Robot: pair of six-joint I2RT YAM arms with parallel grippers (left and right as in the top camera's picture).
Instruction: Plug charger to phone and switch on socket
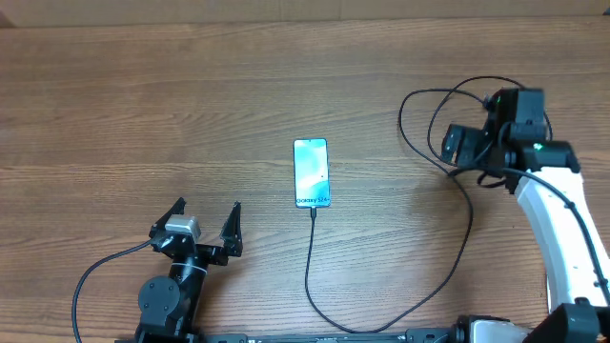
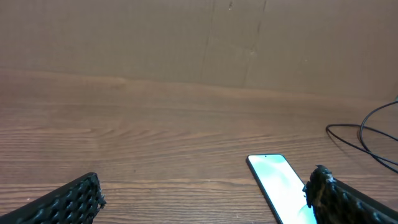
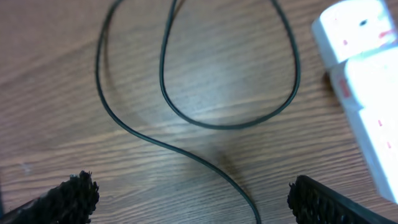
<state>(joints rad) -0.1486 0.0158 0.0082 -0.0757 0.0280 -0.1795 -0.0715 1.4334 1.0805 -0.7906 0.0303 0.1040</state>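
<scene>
Slim phone (image 1: 312,172) with a lit cyan screen lies mid-table, the thin black charger cable (image 1: 310,267) reaching its near edge. The white socket strip (image 3: 367,93) sits just right of the right gripper (image 3: 196,202). The left gripper (image 1: 203,221) is near the front edge. Both grippers have their jaws spread wide, with bare wooden table (image 1: 143,95) around the left one.

- The phone (image 1: 311,172) lies flat near the middle of the table (image 1: 143,86), its long side running away from the robot.
- The left tool (image 1: 208,208) sits left of the phone and a little nearer the robot, apart from it.
- The charger (image 1: 308,257) meets the phone's near end, runs toward the front edge, sweeps right, then goes back to loops at the far right.
- The right tool (image 3: 193,193) is above those loops.
- The socket (image 3: 364,93) lies on the table just beside the loops, at the right of the right wrist view.
</scene>
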